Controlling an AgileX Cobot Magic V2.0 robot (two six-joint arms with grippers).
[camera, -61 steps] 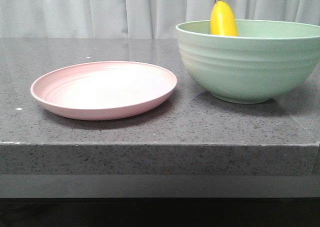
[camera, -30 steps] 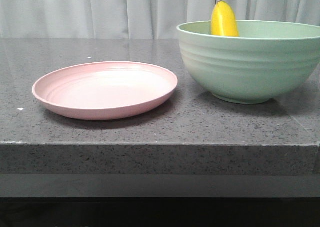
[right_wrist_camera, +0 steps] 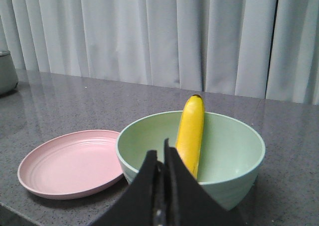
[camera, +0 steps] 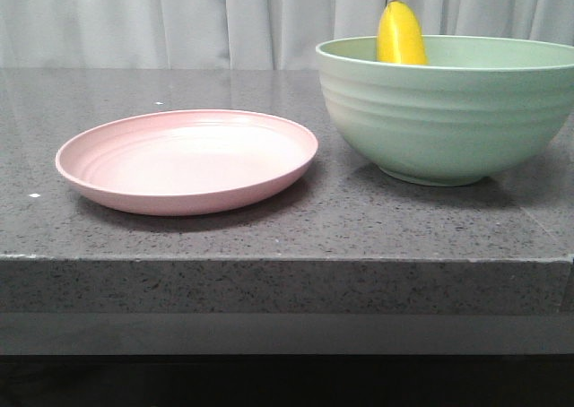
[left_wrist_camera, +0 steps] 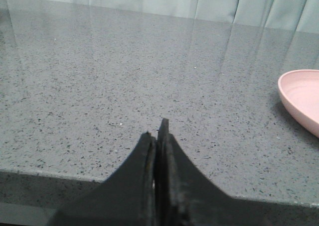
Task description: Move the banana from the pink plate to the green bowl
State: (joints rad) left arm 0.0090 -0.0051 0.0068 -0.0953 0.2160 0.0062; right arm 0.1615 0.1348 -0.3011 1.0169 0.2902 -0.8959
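Banana point(camera: 401, 33) stands nearly upright inside your green bowl point(camera: 446, 111), leaning on the bowl's far wall with its dark tip poking above the rim, and the pink plate point(camera: 186, 160) sits bare just left of the bowl on the grey speckled surface point(camera: 269, 228). Your right gripper point(right_wrist_camera: 162, 159) has its jaws pressed together on nothing, on the near side of the bowl and clear of the fruit. Your left gripper point(left_wrist_camera: 158, 136) likewise shows jaws closed and empty, low over the surface to the left of the plate, well apart from the bowl.
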